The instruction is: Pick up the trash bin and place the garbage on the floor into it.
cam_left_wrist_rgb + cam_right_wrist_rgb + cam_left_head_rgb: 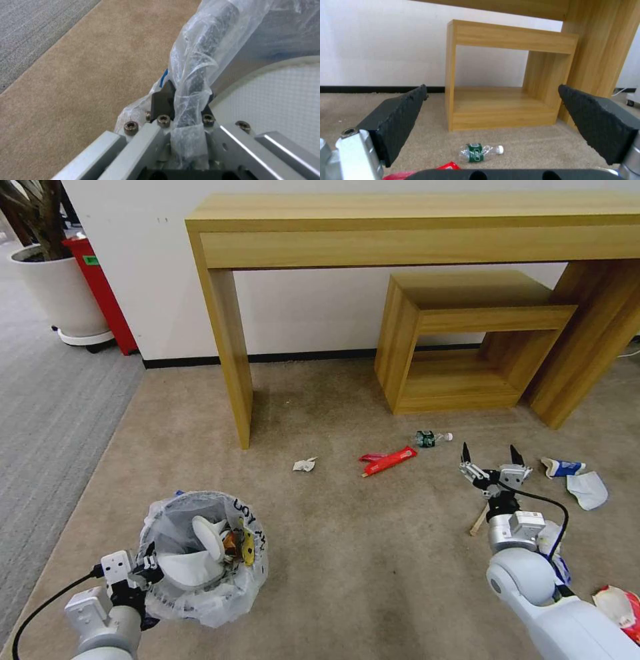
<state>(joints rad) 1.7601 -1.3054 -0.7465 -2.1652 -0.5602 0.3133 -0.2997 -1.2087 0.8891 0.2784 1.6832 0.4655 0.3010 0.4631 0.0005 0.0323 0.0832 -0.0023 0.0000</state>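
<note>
The trash bin [200, 580], lined with a crinkly whitish bag, stands low on the left over the beige floor [367, 560]. A white slipper [200, 553] and wrappers lie inside it. My left gripper [150, 569] is shut on its bagged rim [200, 60], clamped between the fingers [162, 100]. My right gripper [490, 455] hovers open with nothing in it. Just beyond it lie garbage pieces: a green-labelled bottle [428, 438] [479, 151] and a red wrapper [388, 461]. A white tissue [305, 465], a blue-white wrapper [563, 467] and a wooden stick [479, 521] are also on the carpet.
A long wooden desk [413, 227] and a wooden cube shelf [467, 333] stand against the wall ahead. Grey ribbed carpet [47, 400], a white plant pot [57, 293] and a red object [103, 293] are at the left. A red-white wrapper [617, 607] lies beside my right arm.
</note>
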